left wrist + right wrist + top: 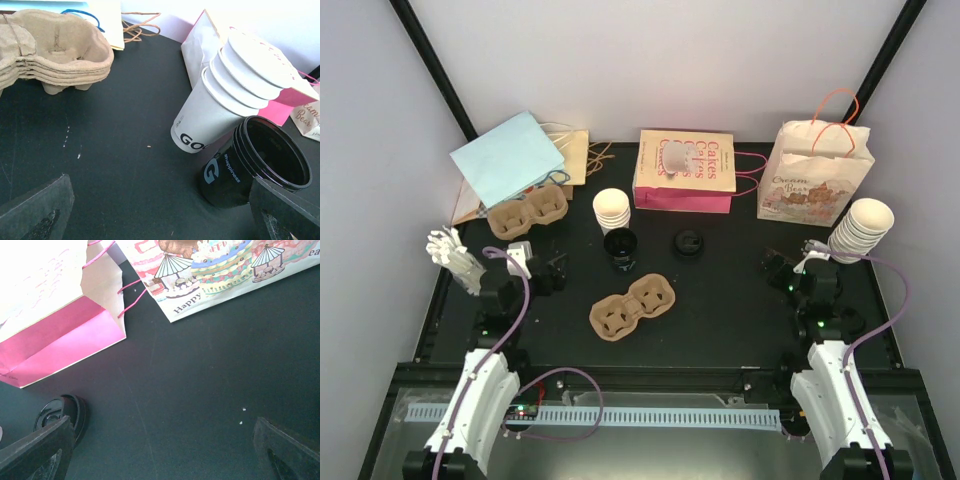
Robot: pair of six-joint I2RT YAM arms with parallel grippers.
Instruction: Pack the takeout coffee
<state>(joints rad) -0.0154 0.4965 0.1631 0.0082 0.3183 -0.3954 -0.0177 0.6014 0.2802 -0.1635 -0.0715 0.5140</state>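
The black cup (619, 249) stands mid-frame in the top view, just below the white cups (611, 210). It looks light and easy to squash, so hold it softly round its side. The left gripper (160, 200) and right gripper (162, 440) are both spread wide, holding nothing.

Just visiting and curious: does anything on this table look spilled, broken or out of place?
Nothing looks spilled or broken. It is only mildly untidy: one cardboard cup carrier lies askew mid-table, apart from the carrier stack, and a black lid sits loose, off the black cup.
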